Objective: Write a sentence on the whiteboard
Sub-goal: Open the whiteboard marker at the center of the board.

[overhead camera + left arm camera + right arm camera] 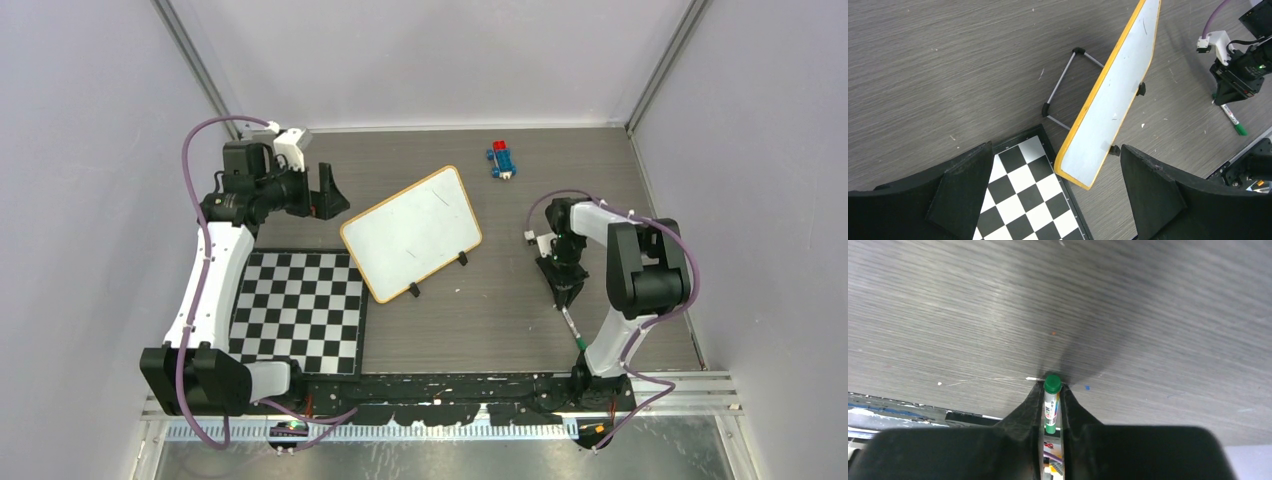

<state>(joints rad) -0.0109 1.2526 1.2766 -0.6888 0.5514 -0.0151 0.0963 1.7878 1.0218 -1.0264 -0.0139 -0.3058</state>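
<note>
The whiteboard (pixel 412 232), white with a thin orange frame and two black feet, stands tilted mid-table; it also shows at a slant in the left wrist view (pixel 1113 100). No green sentence shows on it, only faint marks. My left gripper (pixel 330 195) is open and empty, left of the board's back corner; its jaws stand wide apart (pixel 1055 147). My right gripper (pixel 565 295) is down at the table to the right of the board, shut on a green marker (pixel 573 328). The marker's green end (pixel 1052 383) shows between the fingers.
A black-and-white checkerboard mat (pixel 300 310) lies at the front left, touching the board's near corner. A small blue and red toy (pixel 502 158) sits at the back. A wire stand (pixel 1063 85) props the board from behind. Grey walls enclose three sides.
</note>
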